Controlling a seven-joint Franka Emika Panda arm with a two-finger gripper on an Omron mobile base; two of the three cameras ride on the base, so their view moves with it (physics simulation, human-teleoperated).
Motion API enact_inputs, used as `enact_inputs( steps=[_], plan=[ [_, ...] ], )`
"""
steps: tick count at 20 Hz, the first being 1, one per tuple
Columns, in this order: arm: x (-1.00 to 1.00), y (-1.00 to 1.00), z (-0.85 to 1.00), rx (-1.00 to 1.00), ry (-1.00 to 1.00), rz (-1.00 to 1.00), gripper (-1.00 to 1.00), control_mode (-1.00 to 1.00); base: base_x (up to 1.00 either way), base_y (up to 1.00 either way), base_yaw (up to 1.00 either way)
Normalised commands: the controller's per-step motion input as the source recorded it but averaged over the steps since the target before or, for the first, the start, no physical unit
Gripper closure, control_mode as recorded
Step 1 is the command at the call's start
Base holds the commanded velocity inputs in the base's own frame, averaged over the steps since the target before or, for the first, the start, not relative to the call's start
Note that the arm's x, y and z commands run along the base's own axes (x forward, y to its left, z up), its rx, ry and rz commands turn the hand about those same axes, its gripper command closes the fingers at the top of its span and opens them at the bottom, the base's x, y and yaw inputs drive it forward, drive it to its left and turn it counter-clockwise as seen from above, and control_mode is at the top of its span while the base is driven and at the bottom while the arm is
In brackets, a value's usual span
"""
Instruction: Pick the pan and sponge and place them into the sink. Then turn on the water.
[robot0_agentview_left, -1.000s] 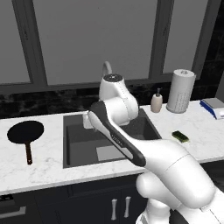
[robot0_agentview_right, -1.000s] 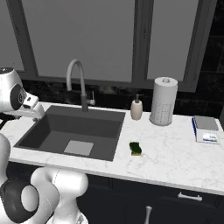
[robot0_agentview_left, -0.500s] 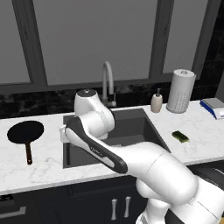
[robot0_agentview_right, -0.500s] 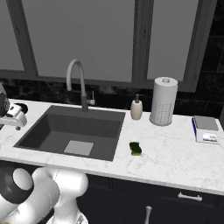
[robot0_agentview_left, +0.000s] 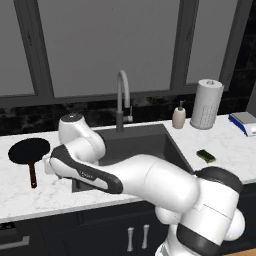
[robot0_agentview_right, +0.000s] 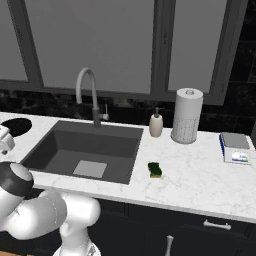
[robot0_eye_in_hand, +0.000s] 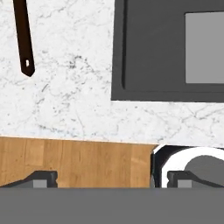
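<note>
Arm has swung left toward the pan (robot0_agentview_left: 29, 150); no legible writing.

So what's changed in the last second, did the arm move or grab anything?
The arm has swung left, from over the sink toward the pan, and holds nothing. The gripper now hangs open over the counter's front edge, near the pan's handle. Pan, sponge and faucet are unchanged, no water running.

1. The place is a kitchen: a dark sink (robot0_agentview_right: 60, 150) is set into a white marble surface (robot0_agentview_right: 200, 180) under a tall gooseneck faucet (robot0_agentview_right: 90, 95).
2. A soap bottle (robot0_agentview_right: 156, 124), paper towel roll (robot0_agentview_right: 187, 116), sponge (robot0_agentview_right: 155, 169) and frying pan (robot0_agentview_left: 29, 152) lie on the surface.
3. Dark cabinets with handles (robot0_agentview_left: 135, 237) stand below, and windows (robot0_agentview_left: 107, 45) rise behind.
</note>
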Motion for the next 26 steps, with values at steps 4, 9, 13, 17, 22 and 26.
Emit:
enact_inputs(
  steps=[4, 9, 13, 17, 22, 26],
  plan=[
    [0.25, 0.69, -0.21, 0.0, 0.05, 0.01, -1.0, -1.0, 0.0, 0.0, 0.0],
    [0.36, 0.6, -0.09, -0.01, 0.0, 0.01, -1.0, -1.0, 0.0, 0.0, 0.0],
    [0.47, 0.5, -0.06, -0.01, 0.0, 0.0, -1.0, -1.0, 0.0, 0.0, 0.0],
    [0.51, 0.39, -0.08, -0.02, 0.0, 0.0, -1.0, -1.0, 0.0, 0.0, 0.0],
    [0.48, 0.32, -0.18, -0.06, 0.0, 0.0, -1.0, -1.0, 0.0, 0.0, 0.0],
    [0.4, 0.37, -0.24, -0.07, 0.0, 0.0, -1.0, -1.0, 0.0, 0.0, 0.0]
  ],
)
